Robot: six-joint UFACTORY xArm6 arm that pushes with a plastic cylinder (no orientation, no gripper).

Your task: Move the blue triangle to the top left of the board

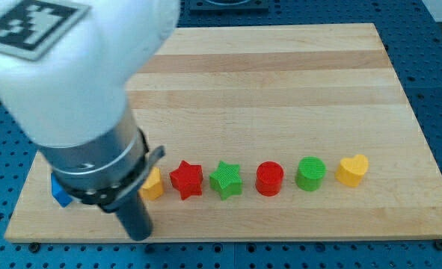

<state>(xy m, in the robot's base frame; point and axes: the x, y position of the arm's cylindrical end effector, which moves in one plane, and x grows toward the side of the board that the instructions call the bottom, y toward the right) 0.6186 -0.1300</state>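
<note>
A blue block point(59, 192), likely the blue triangle, shows only as a small corner at the board's bottom left, mostly hidden behind the arm. My tip point(139, 235) is at the lower end of the dark rod, near the board's bottom edge, to the right of the blue block and just below-left of a yellow block point(154, 184). The arm's white and grey body point(71, 90) fills the view's upper left.
On the wooden board point(280, 82) a row runs rightward from the yellow block: red star point(186, 179), green star point(225, 179), red cylinder point(269, 178), green cylinder point(311, 173), yellow heart point(351, 169). The board's bottom edge lies just below my tip.
</note>
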